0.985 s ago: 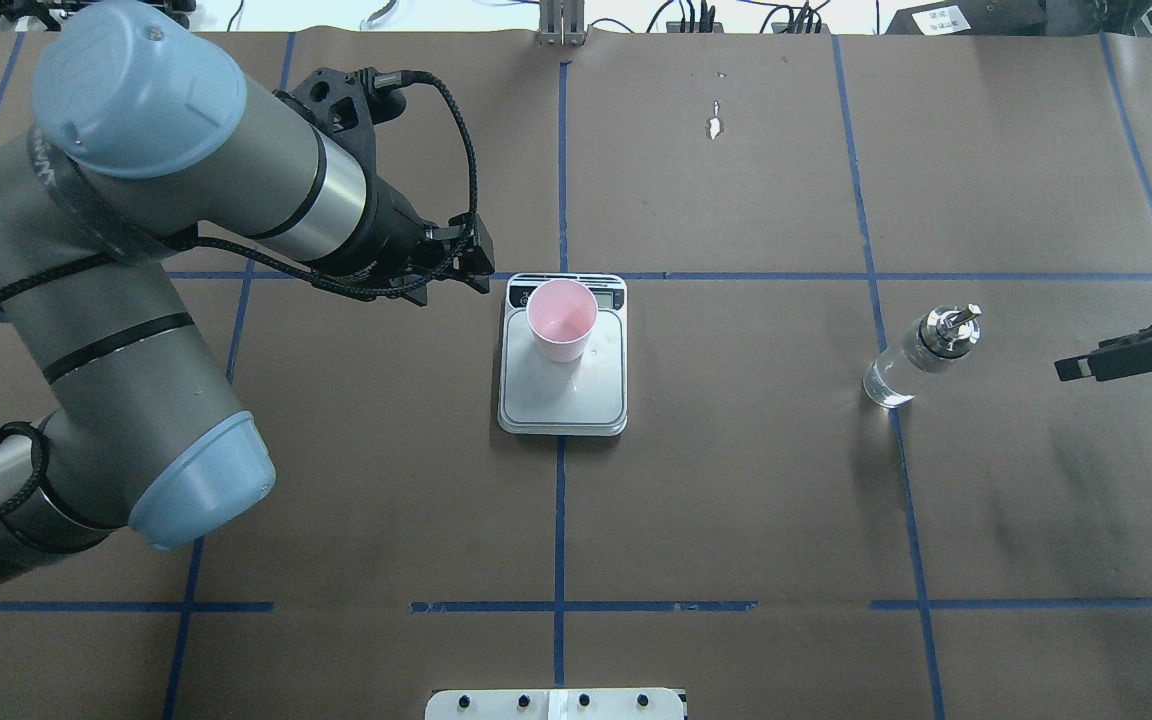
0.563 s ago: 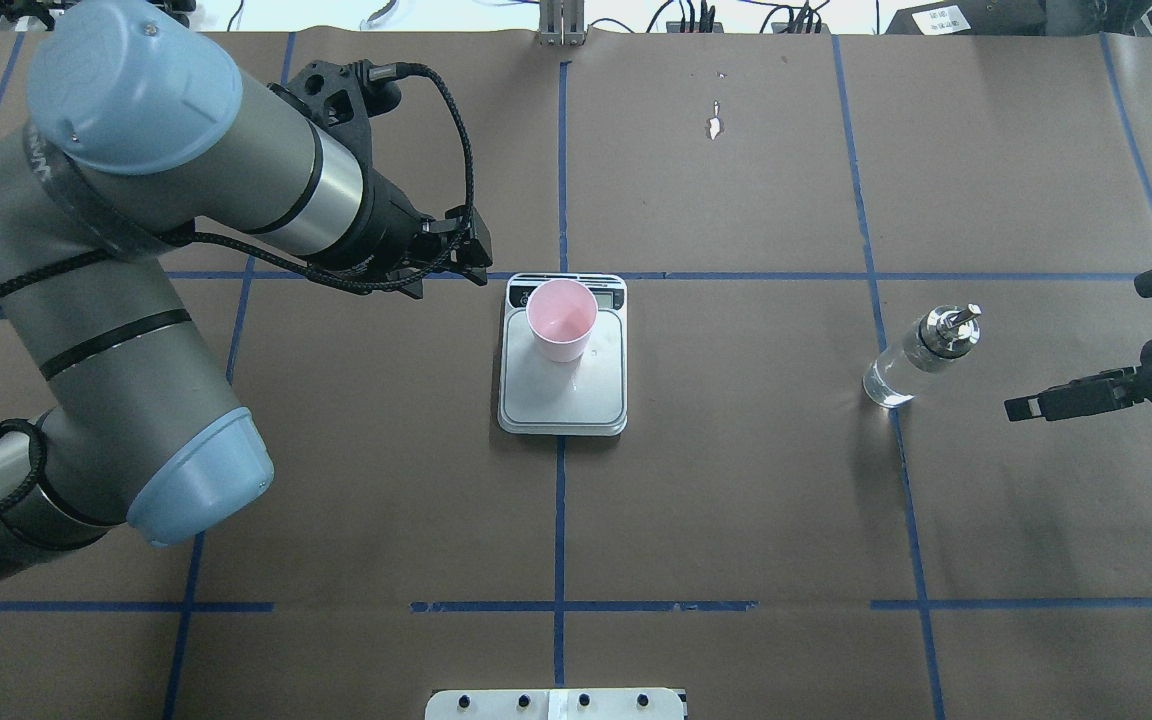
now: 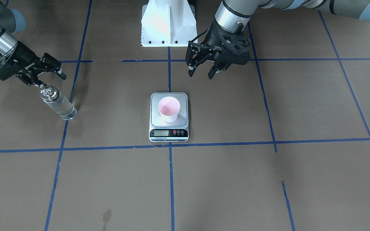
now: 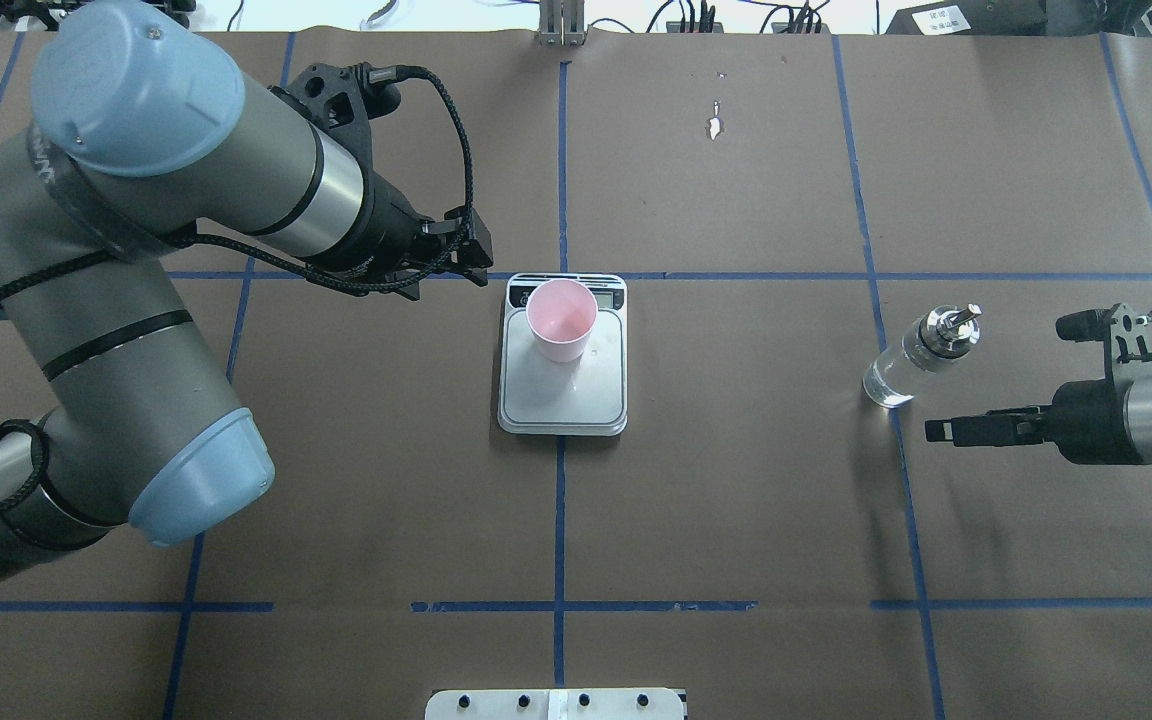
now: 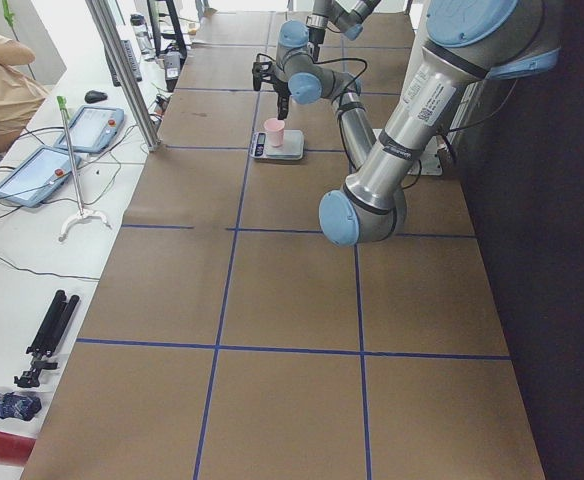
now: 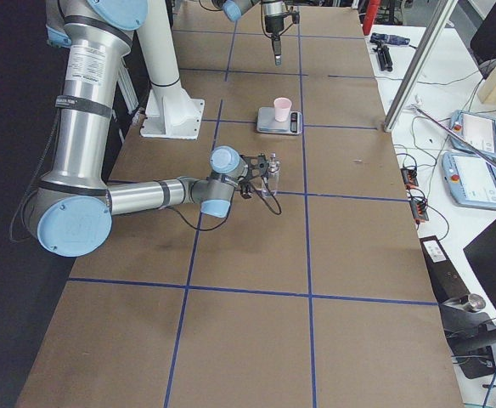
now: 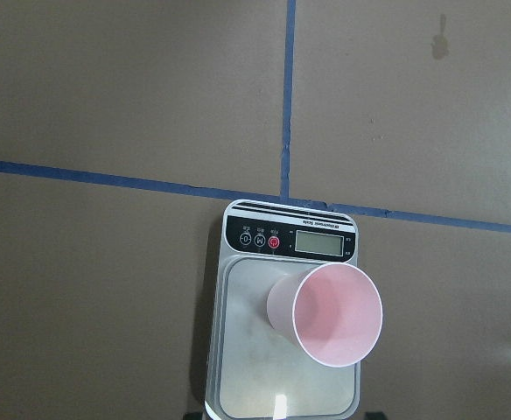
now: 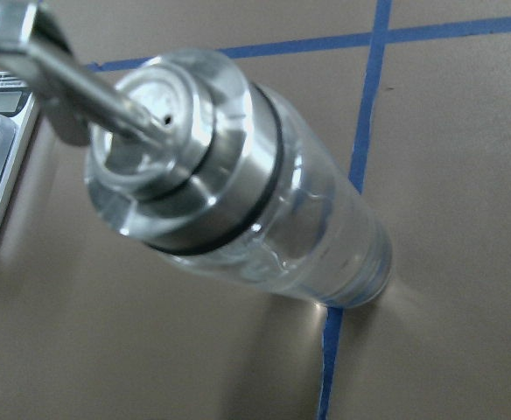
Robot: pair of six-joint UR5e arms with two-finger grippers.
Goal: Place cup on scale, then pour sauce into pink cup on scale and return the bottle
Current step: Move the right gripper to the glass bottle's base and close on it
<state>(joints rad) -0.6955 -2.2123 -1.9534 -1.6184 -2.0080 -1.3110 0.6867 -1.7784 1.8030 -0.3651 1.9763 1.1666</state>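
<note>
While the right gripper is spread, the bottle is best straddled at its glass body, below the cap.

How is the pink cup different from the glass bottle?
The cup is pink and you cannot see through it; the bottle is clear glass. The cup is open on top; the bottle wears a shiny silver spout cap. The cup stands on the scale; the bottle stands on the brown table. Both stand upright, and nothing is holding either one.
</note>
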